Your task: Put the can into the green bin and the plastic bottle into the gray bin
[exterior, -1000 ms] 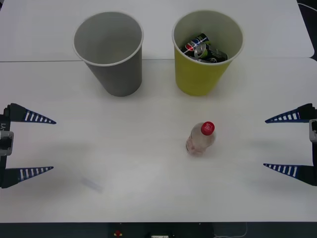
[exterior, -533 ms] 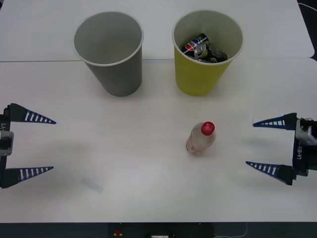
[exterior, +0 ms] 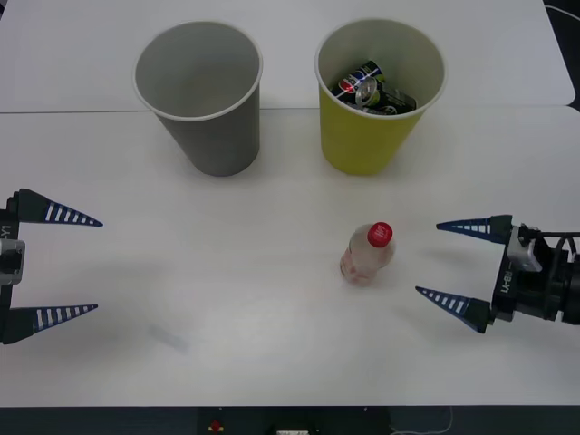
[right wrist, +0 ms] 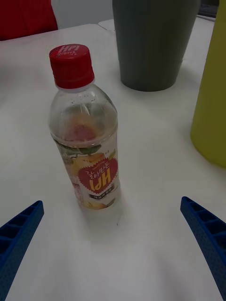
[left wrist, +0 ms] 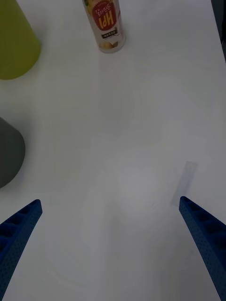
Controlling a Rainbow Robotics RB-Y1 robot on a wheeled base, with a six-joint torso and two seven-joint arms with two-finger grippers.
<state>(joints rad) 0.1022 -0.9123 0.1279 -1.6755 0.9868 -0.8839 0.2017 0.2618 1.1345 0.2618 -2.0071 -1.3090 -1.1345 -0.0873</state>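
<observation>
Right gripper (exterior: 450,263) extends in from the right side, low over the table, fingers spread wide and pointing toward the centre, wrist tilted slightly. Left gripper (exterior: 80,265) sits at the left edge, fingers likewise spread wide, pointing inward.

Blue ribbed tapered fingers (exterior: 460,308) w/ black wrist housings, white lettering.

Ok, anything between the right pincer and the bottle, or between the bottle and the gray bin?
Nothing visible. Bare table lies between the open right pincer and the upright bottle, and between the bottle and the gray bin. The green bin stands off that line.
</observation>
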